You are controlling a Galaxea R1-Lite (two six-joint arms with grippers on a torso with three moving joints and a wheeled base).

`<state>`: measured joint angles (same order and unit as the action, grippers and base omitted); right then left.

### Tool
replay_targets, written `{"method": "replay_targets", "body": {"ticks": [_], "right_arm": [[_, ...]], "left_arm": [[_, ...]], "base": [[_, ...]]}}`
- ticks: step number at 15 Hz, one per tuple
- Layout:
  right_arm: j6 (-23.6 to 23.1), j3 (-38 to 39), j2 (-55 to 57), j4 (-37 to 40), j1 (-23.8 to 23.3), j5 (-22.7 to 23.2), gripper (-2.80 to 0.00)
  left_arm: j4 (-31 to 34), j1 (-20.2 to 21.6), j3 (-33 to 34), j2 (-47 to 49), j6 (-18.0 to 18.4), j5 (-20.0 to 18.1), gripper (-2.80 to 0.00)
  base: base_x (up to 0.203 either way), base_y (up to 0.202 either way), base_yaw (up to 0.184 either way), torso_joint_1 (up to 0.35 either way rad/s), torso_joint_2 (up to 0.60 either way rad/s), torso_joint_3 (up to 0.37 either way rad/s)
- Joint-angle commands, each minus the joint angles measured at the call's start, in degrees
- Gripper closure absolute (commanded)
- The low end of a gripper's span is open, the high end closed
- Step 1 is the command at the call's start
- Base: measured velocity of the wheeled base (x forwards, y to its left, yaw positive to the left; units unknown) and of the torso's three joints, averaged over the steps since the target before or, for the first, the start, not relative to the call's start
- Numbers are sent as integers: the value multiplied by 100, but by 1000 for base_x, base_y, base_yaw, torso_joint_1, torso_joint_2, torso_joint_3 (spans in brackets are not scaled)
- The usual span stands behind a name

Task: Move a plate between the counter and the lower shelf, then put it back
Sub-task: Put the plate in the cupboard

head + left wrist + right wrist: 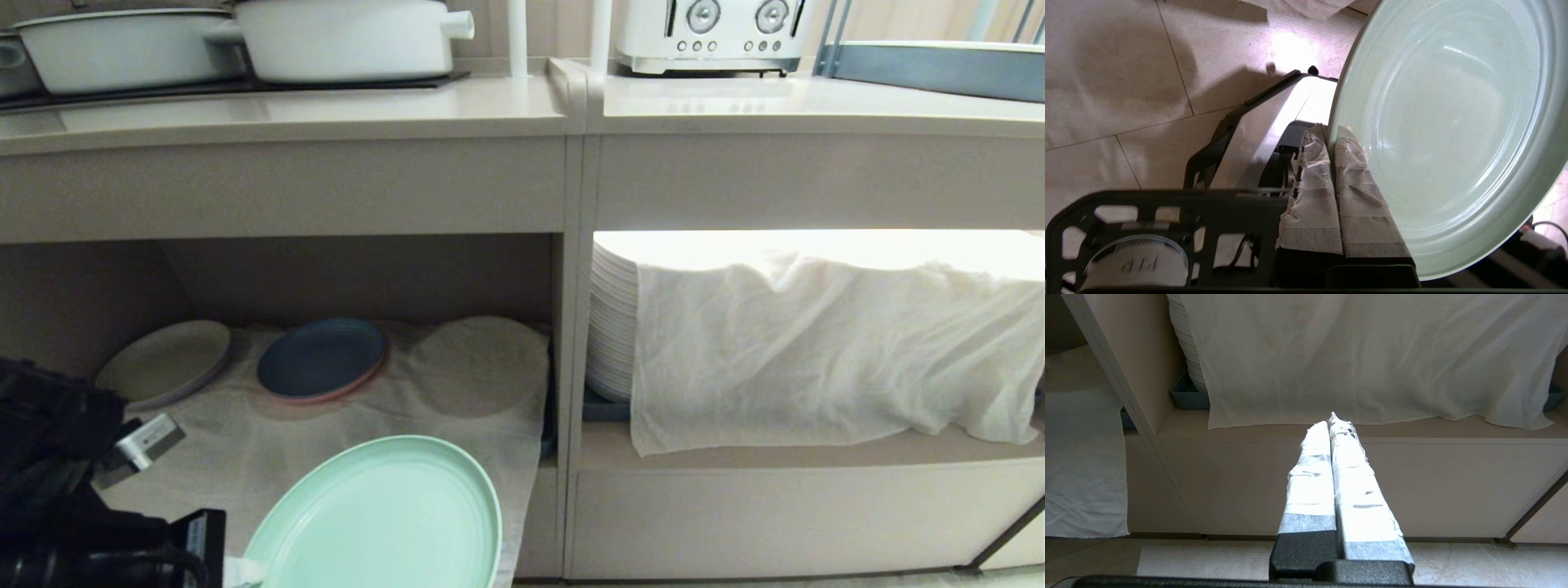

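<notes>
**Mint plate pinched at its rim**

The left gripper [1331,134] has its two tape-wrapped fingers [1312,196] pressed together on the rim of the plate [1449,134], which tilts steeply above the tiled floor [1118,81] and the robot's black base [1167,204].

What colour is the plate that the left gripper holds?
Pale mint green, plain; the plate shows best in the left wrist view, pinched at its rim by the left gripper.

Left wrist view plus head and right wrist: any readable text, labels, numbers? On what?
No text reads cleanly in any view.
Left wrist view: blurred dark marks on a round white part of the robot's frame, unreadable.
Head view: toaster dials and buttons show no legible markings.
Plate, white cloth: blank.
</notes>
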<state>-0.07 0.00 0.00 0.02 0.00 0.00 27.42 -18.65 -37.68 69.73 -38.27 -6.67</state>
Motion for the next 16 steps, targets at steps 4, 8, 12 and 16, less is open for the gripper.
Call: {"method": "replay_targets", "body": {"ticks": [4,8,12,16], "right_arm": [[-1,0,0,-2,0,0,0],[-1,0,0,2,0,0,0],[-1,0,0,-2,0,0,0],[-1,0,0,-2,0,0,0]], "left_arm": [[-695,10,-222,1456,-316,109,0],[-754,11,-978,2331,-711,155,0],[-761,-2,-1451,2947,-974,158,0],[-763,10,-1826,3335,-1015,166,0]], "base": [[0,0,0,0,0,0],[0,0,0,0,0,0],[0,0,0,0,0,0],[0,0,0,0,0,0]]}}
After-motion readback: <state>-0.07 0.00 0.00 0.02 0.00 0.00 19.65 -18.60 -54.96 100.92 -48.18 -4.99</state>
